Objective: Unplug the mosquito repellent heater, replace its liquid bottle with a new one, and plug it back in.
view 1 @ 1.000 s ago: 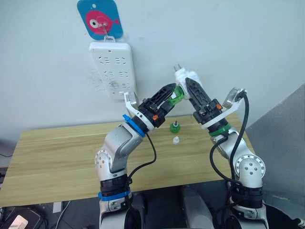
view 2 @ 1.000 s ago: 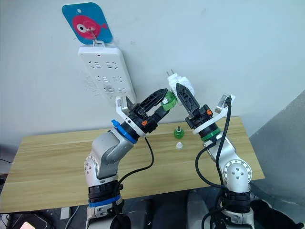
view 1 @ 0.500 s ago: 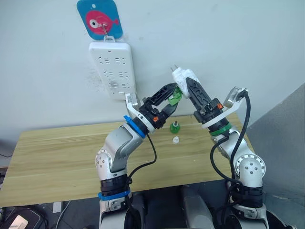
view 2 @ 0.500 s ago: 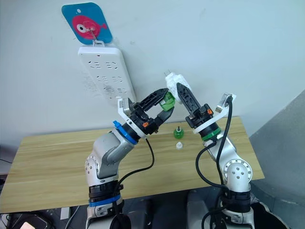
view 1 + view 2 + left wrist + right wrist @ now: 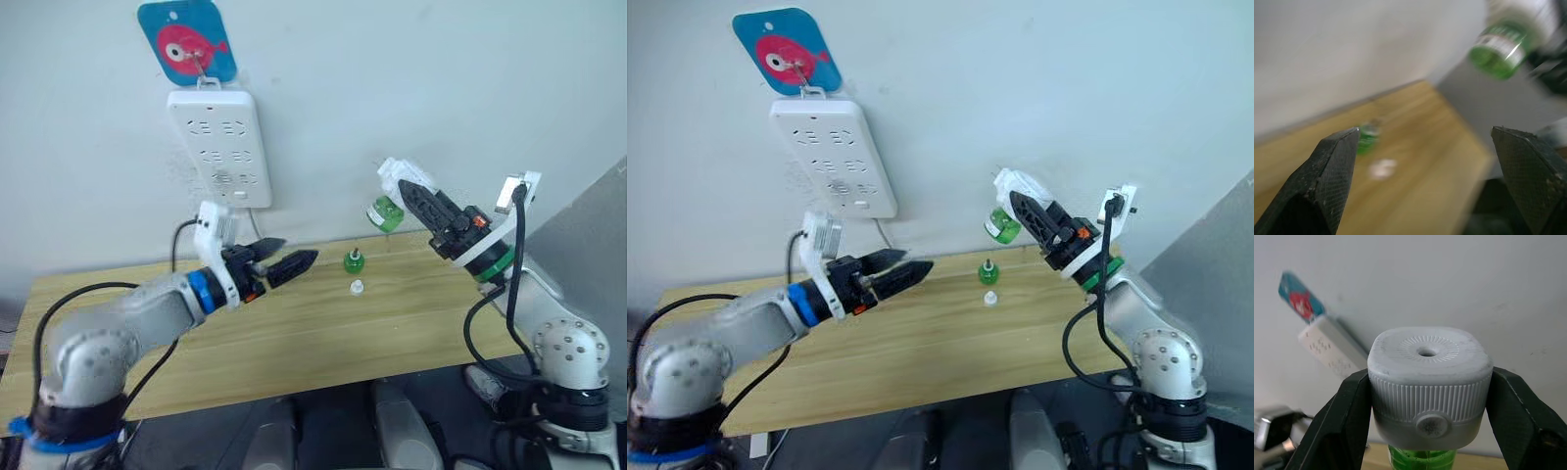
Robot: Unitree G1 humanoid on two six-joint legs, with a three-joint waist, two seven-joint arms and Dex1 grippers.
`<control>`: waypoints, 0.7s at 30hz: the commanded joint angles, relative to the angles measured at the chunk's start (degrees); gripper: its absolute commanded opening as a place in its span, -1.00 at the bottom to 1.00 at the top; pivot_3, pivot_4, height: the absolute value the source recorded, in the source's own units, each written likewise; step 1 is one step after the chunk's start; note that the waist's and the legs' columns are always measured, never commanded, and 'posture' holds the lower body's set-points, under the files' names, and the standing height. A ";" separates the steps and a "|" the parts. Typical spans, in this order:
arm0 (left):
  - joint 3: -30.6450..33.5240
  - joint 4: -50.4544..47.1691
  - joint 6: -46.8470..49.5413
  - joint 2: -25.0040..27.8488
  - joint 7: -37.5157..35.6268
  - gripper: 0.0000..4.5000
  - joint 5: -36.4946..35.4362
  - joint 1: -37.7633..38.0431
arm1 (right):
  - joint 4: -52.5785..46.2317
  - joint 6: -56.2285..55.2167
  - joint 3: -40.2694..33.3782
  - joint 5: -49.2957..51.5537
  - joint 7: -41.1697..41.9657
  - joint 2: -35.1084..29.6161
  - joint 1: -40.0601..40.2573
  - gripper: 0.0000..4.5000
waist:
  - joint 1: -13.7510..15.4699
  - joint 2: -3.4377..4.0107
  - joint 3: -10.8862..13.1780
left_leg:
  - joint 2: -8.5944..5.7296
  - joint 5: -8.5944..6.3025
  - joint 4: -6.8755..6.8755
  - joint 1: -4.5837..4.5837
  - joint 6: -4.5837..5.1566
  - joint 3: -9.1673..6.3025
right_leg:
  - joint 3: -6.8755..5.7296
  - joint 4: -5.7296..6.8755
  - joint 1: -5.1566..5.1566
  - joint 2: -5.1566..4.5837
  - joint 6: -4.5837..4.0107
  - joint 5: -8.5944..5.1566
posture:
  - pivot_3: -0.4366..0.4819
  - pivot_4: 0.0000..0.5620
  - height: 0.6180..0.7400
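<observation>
Two ribbed black fingers of the right pincer (image 5: 1425,421) clamp the rounded white mosquito repellent heater (image 5: 1429,382).

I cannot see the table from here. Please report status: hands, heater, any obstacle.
Right hand shut on heater, green bottle attached, held above table. Left hand open, holding nothing. Small green bottle and white cap on table. Power strip on wall, path clear.

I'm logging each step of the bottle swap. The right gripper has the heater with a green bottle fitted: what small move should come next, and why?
Probably swing the right gripper toward the power strip on the wall. It is shut on the heater, whose green bottle is already fitted, while the open left gripper holds nothing. A second green bottle and a small white cap stand on the table.
</observation>
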 commanded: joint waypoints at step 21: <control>4.36 26.12 -18.87 -0.10 -22.52 1.00 23.36 -20.66 | -9.12 3.85 8.57 -10.92 14.69 -7.81 -7.45 0.33 | 2.69 -0.09 -0.01 | -0.02 0.00 0.25 -0.08 0.00 -0.26 | -0.37 0.04 0.09 -0.06 0.02 0.09 | -0.27 -0.15 1.00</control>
